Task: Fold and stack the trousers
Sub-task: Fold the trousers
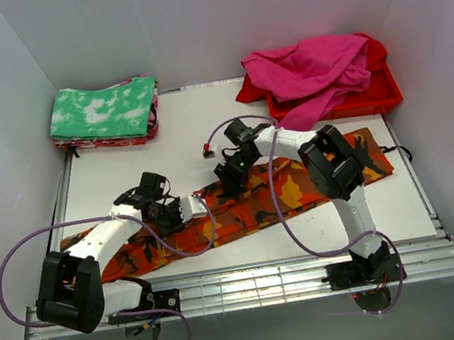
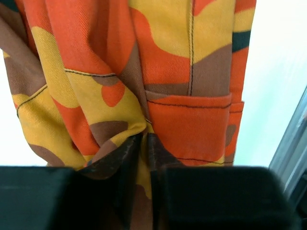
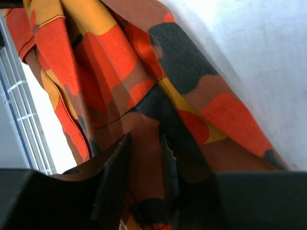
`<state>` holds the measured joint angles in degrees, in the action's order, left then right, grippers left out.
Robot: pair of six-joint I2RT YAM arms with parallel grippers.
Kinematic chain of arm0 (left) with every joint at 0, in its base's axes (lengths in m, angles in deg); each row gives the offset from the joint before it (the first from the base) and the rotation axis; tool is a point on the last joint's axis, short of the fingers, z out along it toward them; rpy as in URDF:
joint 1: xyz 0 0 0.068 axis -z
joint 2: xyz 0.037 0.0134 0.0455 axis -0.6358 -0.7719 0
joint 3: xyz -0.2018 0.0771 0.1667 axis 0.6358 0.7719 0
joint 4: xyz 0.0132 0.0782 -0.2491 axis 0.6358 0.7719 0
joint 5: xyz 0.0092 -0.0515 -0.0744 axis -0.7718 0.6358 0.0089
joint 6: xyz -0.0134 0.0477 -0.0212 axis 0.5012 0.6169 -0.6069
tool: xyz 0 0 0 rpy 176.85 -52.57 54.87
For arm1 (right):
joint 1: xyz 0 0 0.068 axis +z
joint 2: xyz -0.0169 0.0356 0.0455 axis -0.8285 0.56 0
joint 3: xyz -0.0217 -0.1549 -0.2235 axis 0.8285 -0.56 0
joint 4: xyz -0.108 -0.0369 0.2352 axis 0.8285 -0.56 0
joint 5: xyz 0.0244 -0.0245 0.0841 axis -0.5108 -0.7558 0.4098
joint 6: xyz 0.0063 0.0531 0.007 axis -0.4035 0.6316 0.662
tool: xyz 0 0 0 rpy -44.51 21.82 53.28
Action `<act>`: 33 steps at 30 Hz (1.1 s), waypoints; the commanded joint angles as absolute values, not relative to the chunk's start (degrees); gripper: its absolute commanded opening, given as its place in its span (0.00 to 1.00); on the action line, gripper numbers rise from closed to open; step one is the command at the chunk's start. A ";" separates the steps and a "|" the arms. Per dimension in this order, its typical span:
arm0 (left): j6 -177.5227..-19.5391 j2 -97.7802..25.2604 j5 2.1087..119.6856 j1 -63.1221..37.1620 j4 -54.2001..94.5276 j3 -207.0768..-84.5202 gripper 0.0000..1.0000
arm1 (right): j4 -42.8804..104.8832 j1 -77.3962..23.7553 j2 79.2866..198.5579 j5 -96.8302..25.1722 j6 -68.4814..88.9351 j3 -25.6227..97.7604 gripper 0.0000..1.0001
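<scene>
gripping camouflage trousers along the table's near side

top external: the trousers (image 1: 298,189) lie stretched in one long band across the near half of the table (image 1: 165,154), running from the table's near left edge up toward its right side. the left gripper (image 1: 191,207) sits on the cloth about a third of the way along the table's width from the left, and the right gripper (image 1: 231,182) is just beside it, a little farther in. at the table's far right corner a red tray (image 1: 386,93) holds a magenta garment (image 1: 310,68). at the table's far left corner rests a folded green-and-white cloth (image 1: 103,111).

left wrist: the trousers (image 2: 144,72) fill the view over the white table (image 2: 278,72). the left gripper (image 2: 151,167) stands narrow, and the cloth puckers tightly into the slit between its dark fingers (image 2: 48,191), so it pinches the trousers. an orange stitched flap (image 2: 189,124) lies just beyond.

right wrist: the trousers (image 3: 120,72) drape against the table (image 3: 259,48). the right gripper (image 3: 146,167) is partly closed, with a dark fold of cloth between its fingers (image 3: 112,182). whether they press it, i cannot tell.
</scene>
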<state>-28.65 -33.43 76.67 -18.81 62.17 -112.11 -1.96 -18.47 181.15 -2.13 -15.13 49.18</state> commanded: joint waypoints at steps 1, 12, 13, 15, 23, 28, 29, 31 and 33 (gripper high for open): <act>-30.87 -33.38 71.80 -18.74 59.88 -110.89 0.31 | -1.54 -17.54 179.49 -3.21 -16.28 45.88 0.36; -58.72 -29.31 78.74 -25.59 56.29 -125.30 0.61 | 18.75 -15.17 167.63 -13.22 -14.69 26.27 0.26; -60.48 -30.45 78.65 -25.68 55.76 -126.79 0.61 | 19.72 -14.38 167.09 -15.50 -15.04 25.48 0.27; -64.18 -35.19 78.39 -25.59 55.05 -128.29 0.61 | 22.27 -13.33 166.04 -17.79 -16.36 23.28 0.27; -69.19 -48.74 78.30 -24.19 56.28 -133.92 0.60 | 29.48 -9.37 161.29 -25.97 -18.91 17.04 0.27; -69.37 -51.03 76.72 -20.85 56.02 -132.96 0.59 | 34.31 -6.39 158.83 -29.66 -21.63 12.74 0.26; -69.55 -51.03 76.28 -20.06 55.93 -132.69 0.58 | 35.02 -5.94 158.57 -30.54 -22.16 12.03 0.25; -69.55 -50.59 75.49 -19.44 55.67 -131.73 0.57 | 36.69 -4.28 157.25 -32.73 -23.13 10.28 0.23; -69.72 -49.89 74.44 -18.91 55.23 -130.94 0.56 | 38.89 -3.39 156.11 -33.97 -24.36 8.17 0.21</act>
<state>-68.76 -52.66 75.75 -19.43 55.85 -131.36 37.16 -5.53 157.00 -30.17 -21.60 11.50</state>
